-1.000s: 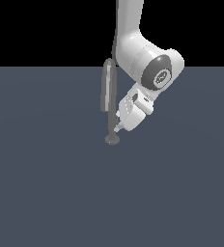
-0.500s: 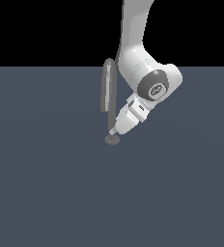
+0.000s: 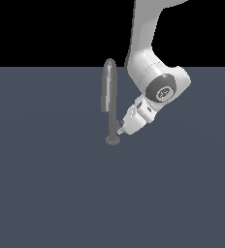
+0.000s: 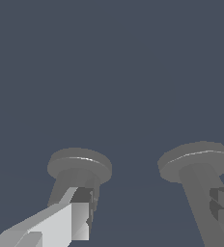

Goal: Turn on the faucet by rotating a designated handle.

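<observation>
The gripper [image 3: 120,130] sits low at the middle of the exterior view, its tip against the lower stem of the faucet [image 3: 109,99], where the small handle [image 3: 118,131] juts out just above the round base flange. In the wrist view its two fingers [image 4: 80,219] stand well apart, one at each lower corner, with grey parts of the faucet seen between them. The faucet rises from the flat grey floor [image 3: 46,193] just left of centre
</observation>
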